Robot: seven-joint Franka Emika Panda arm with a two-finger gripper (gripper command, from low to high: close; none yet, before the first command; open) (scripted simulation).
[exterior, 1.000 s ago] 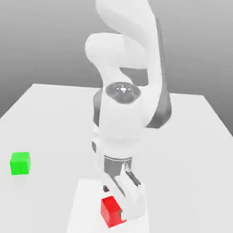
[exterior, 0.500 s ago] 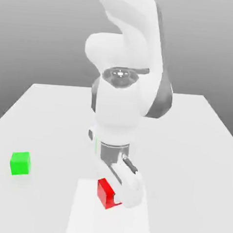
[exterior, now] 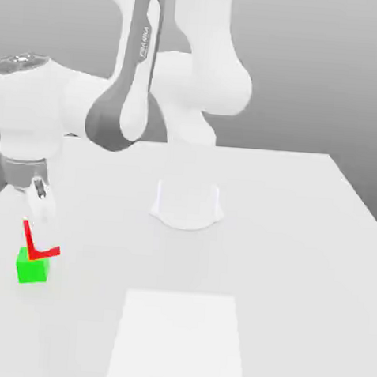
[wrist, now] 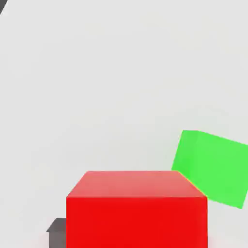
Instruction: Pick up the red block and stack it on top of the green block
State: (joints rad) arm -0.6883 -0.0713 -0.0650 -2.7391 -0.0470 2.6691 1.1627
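Red block (exterior: 37, 244) | held closed in gripper (exterior: 37, 227) | seemingly just above green block (exterior: 32, 268)

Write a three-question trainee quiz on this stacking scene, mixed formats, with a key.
1. True or false: the red block rests flat on the table.
2. Multiple choice: in the exterior view, the green block sits toward that view's
A. left
B. right
C. far edge behind the arm's base
3. Fill in: the gripper holds the ____ block.

Key:
1. False. It is held in the gripper, just above the green block and not yet squarely over it in the hand view.
2. A
3. red
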